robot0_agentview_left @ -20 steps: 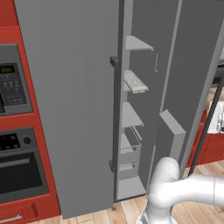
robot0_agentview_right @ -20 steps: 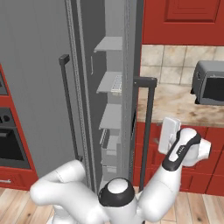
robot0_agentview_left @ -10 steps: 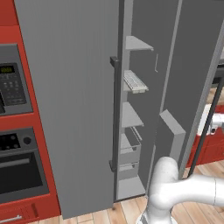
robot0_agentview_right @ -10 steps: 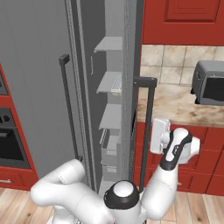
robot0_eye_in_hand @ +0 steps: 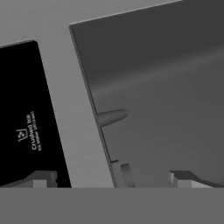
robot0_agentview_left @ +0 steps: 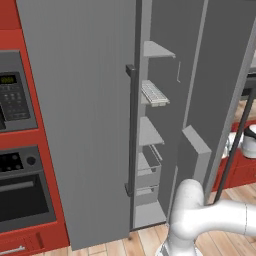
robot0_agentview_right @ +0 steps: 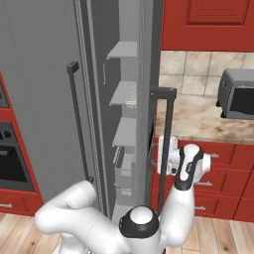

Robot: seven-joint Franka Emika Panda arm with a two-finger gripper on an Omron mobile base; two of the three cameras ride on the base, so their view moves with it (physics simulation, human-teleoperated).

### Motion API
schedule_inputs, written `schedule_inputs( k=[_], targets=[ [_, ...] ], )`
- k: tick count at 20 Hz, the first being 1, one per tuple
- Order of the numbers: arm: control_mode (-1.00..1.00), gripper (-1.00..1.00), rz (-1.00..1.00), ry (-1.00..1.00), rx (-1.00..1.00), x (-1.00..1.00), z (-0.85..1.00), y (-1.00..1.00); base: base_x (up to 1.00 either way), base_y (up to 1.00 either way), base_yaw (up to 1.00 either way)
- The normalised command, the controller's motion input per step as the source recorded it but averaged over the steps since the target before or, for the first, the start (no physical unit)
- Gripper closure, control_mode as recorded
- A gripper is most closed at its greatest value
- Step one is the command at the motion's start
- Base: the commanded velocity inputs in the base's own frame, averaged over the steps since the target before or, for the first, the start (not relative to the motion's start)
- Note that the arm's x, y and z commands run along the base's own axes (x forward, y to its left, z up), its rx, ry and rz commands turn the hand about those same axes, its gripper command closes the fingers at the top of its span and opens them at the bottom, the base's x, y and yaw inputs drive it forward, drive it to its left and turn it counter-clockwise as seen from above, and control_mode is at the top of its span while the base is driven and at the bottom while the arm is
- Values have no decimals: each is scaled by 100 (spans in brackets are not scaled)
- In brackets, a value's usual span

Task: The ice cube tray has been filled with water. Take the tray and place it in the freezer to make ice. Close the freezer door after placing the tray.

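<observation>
The flat off-white ice cube tray (robot0_agentview_left: 154,93) with its grid of pale cells lies on a shelf inside the tall grey freezer (robot0_agentview_left: 165,125), second shelf from the top. The plain grey freezer door (robot0_agentview_left: 220,85) with a dark bar handle (robot0_agentview_right: 165,139) stands open. The white arm's gripper (robot0_agentview_right: 165,155) sits just beside that handle, fingers spread wide, holding nothing.

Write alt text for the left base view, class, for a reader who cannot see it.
A tall grey freezer stands with its freezer door swung open, showing shelves, and the ice cube tray lies on the second shelf from the top. The robot's white arm rises at lower right; a built-in oven sits at left.
</observation>
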Motion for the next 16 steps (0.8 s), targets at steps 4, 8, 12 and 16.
schedule_inputs(
  k=[4, 8, 12, 16],
  targets=[
    [-100, -100, 5, -4, 0, 0, -9, 70, 0, 0, 0],
    [-100, -100, 2, -7, 0, -1, -6, 77, 0, 0, 0],
    [-100, -100, 0, -14, 0, 0, -4, 88, 0, 0, 0],
    [-100, -100, -10, -26, -4, 0, 0, 88, 0, 0, 0]
  ],
)
